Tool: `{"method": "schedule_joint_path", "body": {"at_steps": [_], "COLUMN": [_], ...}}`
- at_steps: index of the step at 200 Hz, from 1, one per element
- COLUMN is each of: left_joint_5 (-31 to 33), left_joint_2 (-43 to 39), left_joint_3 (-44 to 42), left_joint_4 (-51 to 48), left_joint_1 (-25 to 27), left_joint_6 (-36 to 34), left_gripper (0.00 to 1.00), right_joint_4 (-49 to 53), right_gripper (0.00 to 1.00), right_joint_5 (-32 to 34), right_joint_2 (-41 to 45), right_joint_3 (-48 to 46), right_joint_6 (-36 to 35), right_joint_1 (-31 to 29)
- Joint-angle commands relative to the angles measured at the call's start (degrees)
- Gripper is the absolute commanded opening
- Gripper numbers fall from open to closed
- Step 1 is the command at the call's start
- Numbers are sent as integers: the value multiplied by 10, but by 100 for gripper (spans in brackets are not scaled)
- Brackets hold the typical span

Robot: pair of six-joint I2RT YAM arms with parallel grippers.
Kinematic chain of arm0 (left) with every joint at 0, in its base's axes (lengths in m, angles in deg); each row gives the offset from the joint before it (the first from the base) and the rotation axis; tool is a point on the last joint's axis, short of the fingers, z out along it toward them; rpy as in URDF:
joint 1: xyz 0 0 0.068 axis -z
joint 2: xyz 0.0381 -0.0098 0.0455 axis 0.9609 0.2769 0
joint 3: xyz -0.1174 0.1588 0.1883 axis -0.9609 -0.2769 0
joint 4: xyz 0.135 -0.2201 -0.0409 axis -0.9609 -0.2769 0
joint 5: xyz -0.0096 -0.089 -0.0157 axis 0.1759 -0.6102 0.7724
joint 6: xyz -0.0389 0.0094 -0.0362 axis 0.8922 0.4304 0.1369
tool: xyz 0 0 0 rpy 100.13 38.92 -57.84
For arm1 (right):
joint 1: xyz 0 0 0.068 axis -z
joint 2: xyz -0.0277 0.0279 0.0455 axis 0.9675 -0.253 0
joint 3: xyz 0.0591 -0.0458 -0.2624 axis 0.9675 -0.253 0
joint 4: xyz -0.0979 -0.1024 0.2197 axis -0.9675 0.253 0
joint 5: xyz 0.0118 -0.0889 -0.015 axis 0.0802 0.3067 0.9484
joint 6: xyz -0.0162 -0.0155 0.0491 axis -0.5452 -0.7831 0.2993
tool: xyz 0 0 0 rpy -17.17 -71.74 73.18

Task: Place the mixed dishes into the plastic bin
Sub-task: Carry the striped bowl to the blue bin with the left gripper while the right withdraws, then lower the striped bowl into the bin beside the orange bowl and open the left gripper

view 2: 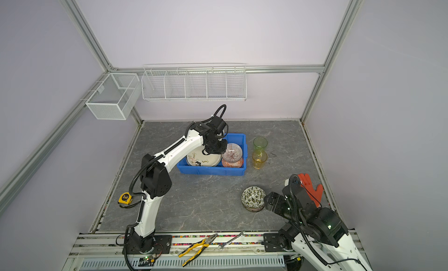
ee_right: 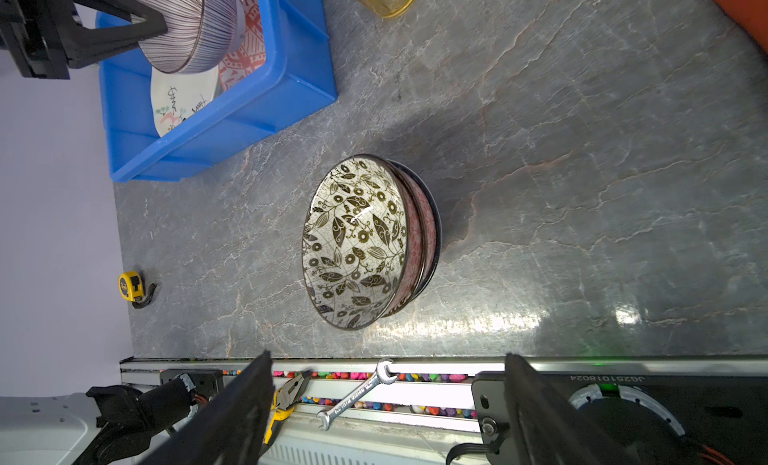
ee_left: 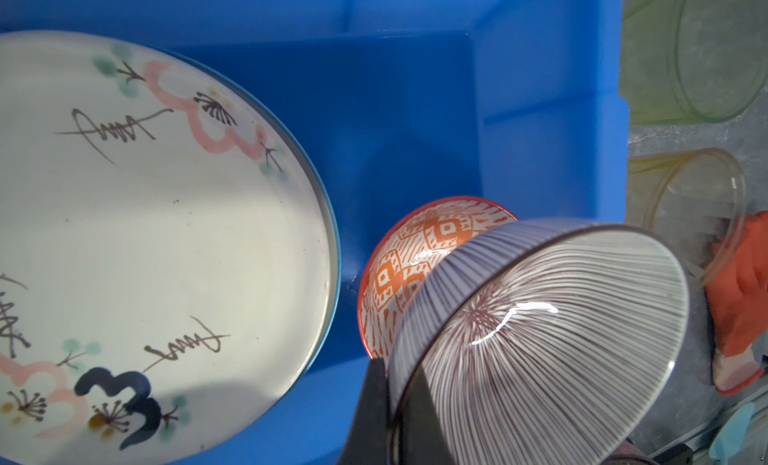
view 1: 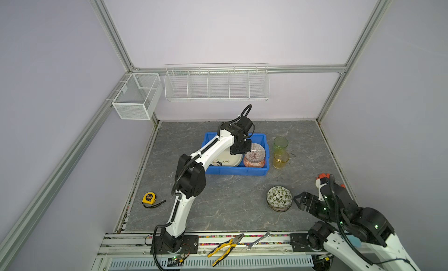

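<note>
Pliers [view 1: 225,248] and a wrench [view 1: 258,239] are lying nearest me; my right fingers [ee_right: 249,400] are hanging wide apart, gripping nothing, near the leafy bowl [view 1: 279,197] on the worktop [view 1: 218,204]; my left fingers [ee_left: 372,400] are pinching the rim of the striped bowl [view 1: 255,151], holding it tilted over the orange bowl [view 1: 253,163] inside the blue bin [view 1: 236,171], beside the cream plate [view 1: 229,160].

Lab cell, aluminium frame [view 1: 112,30] (blank walls [view 1: 230,27])
</note>
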Motion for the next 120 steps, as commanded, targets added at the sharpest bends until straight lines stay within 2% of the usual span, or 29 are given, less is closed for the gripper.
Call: {"method": "schedule_joint_path", "body": {"at_steps": [1, 120], "left_joint_5": [-18, -64], "left_joint_2": [13, 55], "left_joint_3": [31, 34], "left_joint_4": [-8, 15], "left_joint_1": [-4, -5], "left_joint_6": [-13, -17], "left_gripper": [0, 0], "right_joint_4": [18, 32], "right_gripper": [88, 88], "right_joint_5": [14, 24], "right_joint_2": [12, 20], "right_joint_3": [-8, -9], "right_joint_6": [21, 40], "right_joint_1": [0, -1]}}
